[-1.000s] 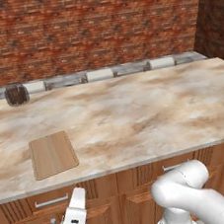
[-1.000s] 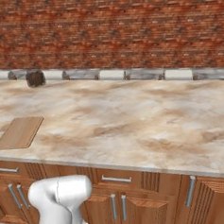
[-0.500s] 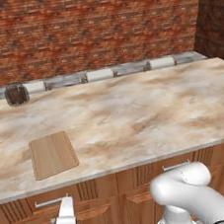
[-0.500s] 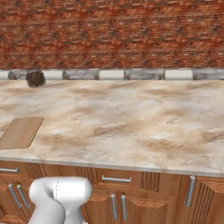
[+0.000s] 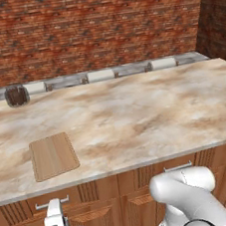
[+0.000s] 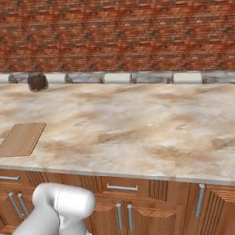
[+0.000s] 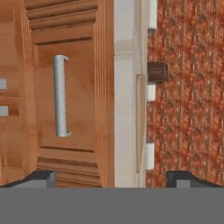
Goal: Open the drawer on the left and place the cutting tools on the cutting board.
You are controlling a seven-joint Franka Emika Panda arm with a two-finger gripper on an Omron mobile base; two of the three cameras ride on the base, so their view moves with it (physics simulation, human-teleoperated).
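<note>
The drawer [image 5: 26,211] on the left is shut under the counter's front edge, its silver bar handle [image 5: 52,203] horizontal. In the hand view the drawer [image 7: 78,96] stands rolled on its side, with the handle [image 7: 60,96] straight ahead. My gripper [image 5: 54,217] hangs low in front of that handle, apart from it. It is open [image 7: 111,178], with nothing between its dark fingertips [image 7: 40,176]. The cutting board [image 5: 53,156] lies bare on the marble counter above the drawer, also seen as cutting board [image 6: 21,138] and edge-on [image 7: 140,122]. The cutting tools are hidden.
A dark brown cup [image 5: 16,95] stands at the back left by the brick wall, seen too as the cup [image 6: 37,82]. A narrower drawer front [image 6: 122,188] and cabinet doors with vertical handles [image 6: 200,200] lie to the right. My white arm [image 5: 188,196] rises at the lower right.
My gripper has moved left and slightly lower, from right of the drawer's handle to directly in front of it. It has stayed open. Nothing on the counter has moved.
</note>
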